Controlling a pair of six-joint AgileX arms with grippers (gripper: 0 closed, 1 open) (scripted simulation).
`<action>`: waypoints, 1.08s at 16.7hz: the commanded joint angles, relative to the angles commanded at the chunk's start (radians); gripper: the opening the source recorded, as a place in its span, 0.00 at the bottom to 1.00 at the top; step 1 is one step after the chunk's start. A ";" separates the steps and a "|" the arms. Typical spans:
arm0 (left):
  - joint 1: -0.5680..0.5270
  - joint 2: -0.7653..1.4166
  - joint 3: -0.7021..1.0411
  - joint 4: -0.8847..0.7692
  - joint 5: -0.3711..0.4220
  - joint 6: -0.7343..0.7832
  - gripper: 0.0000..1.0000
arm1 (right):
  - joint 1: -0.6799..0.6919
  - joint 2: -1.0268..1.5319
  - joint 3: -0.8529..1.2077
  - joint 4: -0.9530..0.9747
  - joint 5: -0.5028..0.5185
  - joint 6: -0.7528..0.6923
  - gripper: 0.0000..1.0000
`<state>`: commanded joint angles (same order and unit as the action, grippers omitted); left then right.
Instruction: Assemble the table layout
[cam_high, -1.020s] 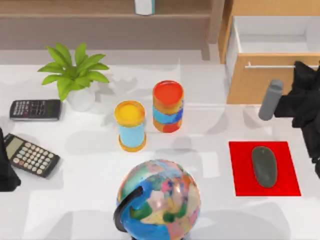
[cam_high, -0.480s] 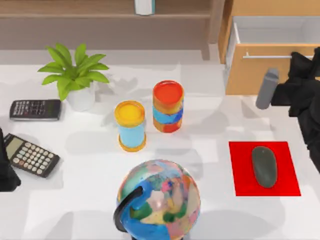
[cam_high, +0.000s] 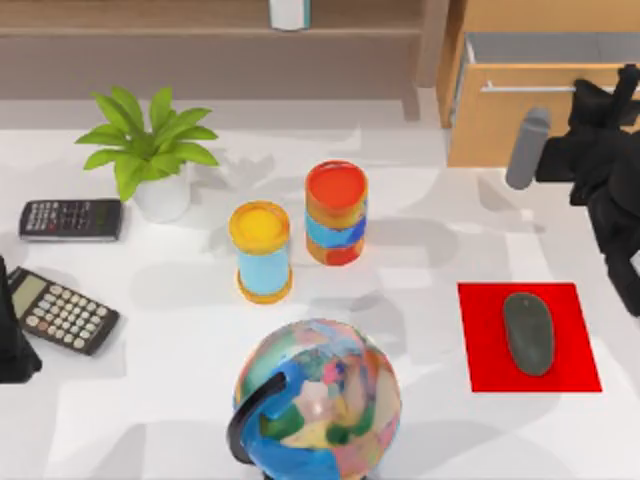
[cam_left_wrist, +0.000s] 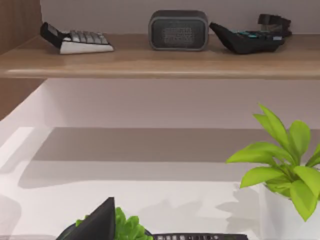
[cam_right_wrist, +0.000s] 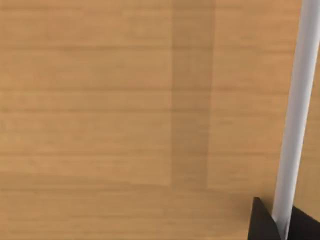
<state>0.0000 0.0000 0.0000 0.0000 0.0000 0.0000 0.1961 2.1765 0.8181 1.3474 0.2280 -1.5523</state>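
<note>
White table (cam_high: 180, 330) spans the view, holding the red mat (cam_high: 480, 340) at four o'clock. Right gripper (cam_high: 606, 92), at two o'clock, seems clamped on the drawer's handle (cam_right_wrist: 296, 115). Left gripper (cam_high: 12, 340) parks at nine o'clock, jaws unreadable.

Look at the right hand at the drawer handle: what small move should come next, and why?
Probably keep pushing the drawer inward. The right hand is at the handle, and a strip of the drawer's inside shows behind its front, so it is not yet closed. The left arm sits parked at the table's left edge.
</note>
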 joint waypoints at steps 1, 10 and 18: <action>0.000 0.000 0.000 0.000 0.000 0.000 1.00 | 0.000 0.000 0.000 0.000 0.000 0.000 0.00; 0.000 0.000 0.000 0.000 0.000 0.000 1.00 | -0.020 0.091 0.199 -0.113 -0.022 0.001 0.00; 0.000 0.000 0.000 0.000 0.000 0.000 1.00 | -0.032 0.125 0.286 -0.162 -0.031 0.001 0.08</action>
<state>0.0000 0.0000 0.0000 0.0000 0.0000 0.0000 0.1645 2.3013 1.1040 1.1855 0.1971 -1.5514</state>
